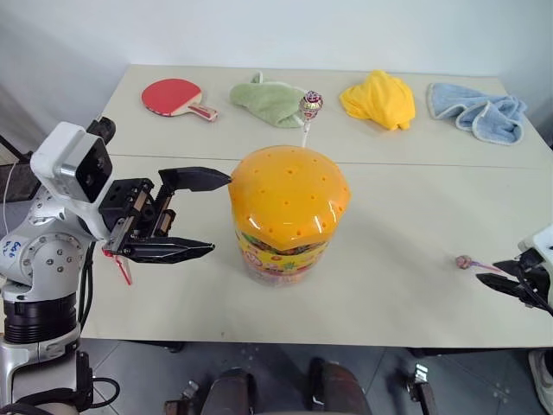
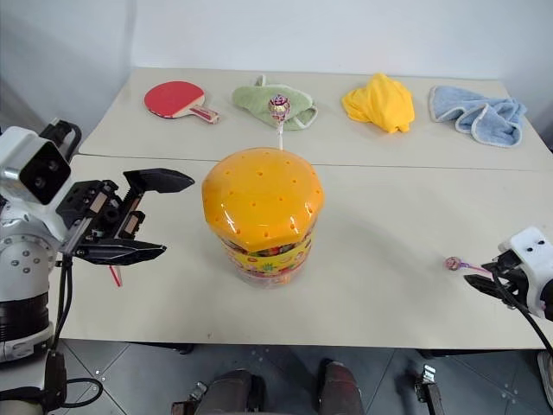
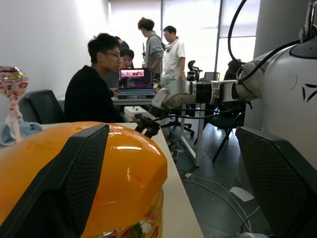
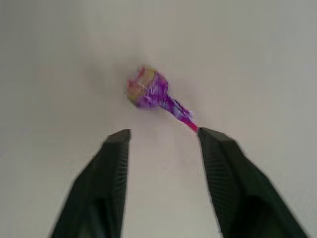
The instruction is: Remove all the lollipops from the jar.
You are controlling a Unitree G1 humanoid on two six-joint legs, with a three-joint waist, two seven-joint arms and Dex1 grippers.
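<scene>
Of three lollipops, the purple lollipop [image 4: 148,93] lies on the table [image 1: 406,259] before the parted, empty right gripper [image 4: 161,136], the red lollipop [image 1: 119,264] lies beneath the wide-open, empty left gripper [image 1: 207,216], and the white-stick lollipop [image 1: 309,108] remains standing in the jar [image 1: 288,212].

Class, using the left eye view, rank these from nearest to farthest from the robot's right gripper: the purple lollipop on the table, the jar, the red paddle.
From the right gripper:
1. Purple lollipop, on the table just off its fingertips.
2. Jar, mid-table.
3. Red paddle, far-left corner.
</scene>
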